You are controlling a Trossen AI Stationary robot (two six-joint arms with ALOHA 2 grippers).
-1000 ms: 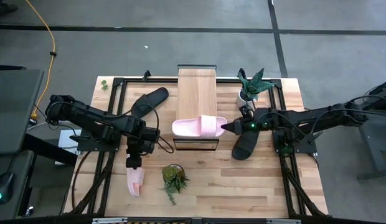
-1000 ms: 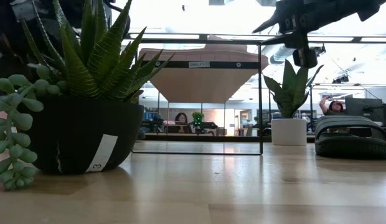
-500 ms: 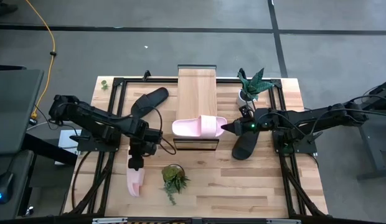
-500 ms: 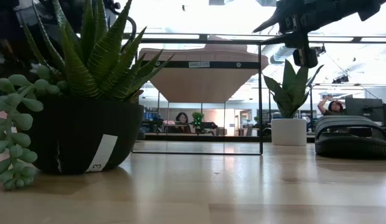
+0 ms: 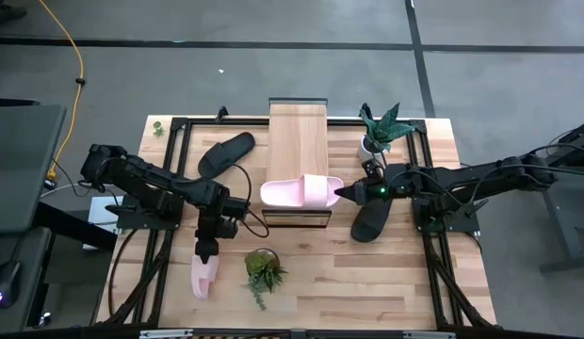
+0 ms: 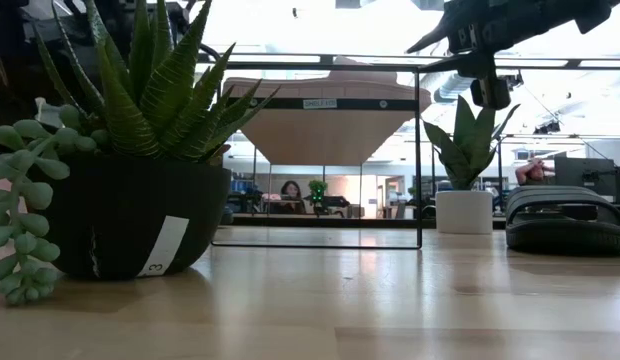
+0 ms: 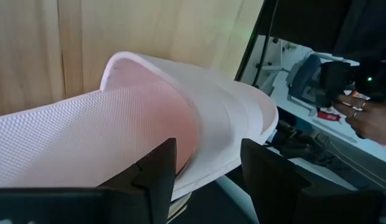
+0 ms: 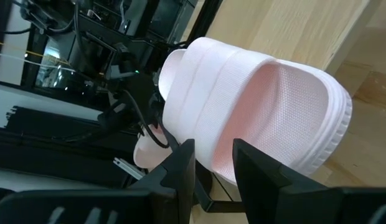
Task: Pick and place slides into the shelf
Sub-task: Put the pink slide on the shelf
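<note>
Right hand (image 5: 339, 192) at pink slide (image 5: 297, 192) on shelf (image 5: 298, 141), pot sticker (image 6: 166, 245) reading 3

The pink slide (image 7: 149, 124) looks foam-like and matt — its footbed finely dimpled, its strap ribbed. The shelf (image 5: 298, 141) top is pale, smooth wood on thin black metal; the table (image 5: 386, 282) is striped butcher-block wood.

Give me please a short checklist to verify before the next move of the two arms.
1. Left gripper over the pink slide on the table: ok.
2. Left fingers astride that slide's edge, open: ok.
3. Right gripper at the pink slide on the shelf: ok.
4. Right grip closed on it: cannot tell.
5. Shelf has free plank behind this slide: ok.
6. Both black slides placed: not ok.
</note>
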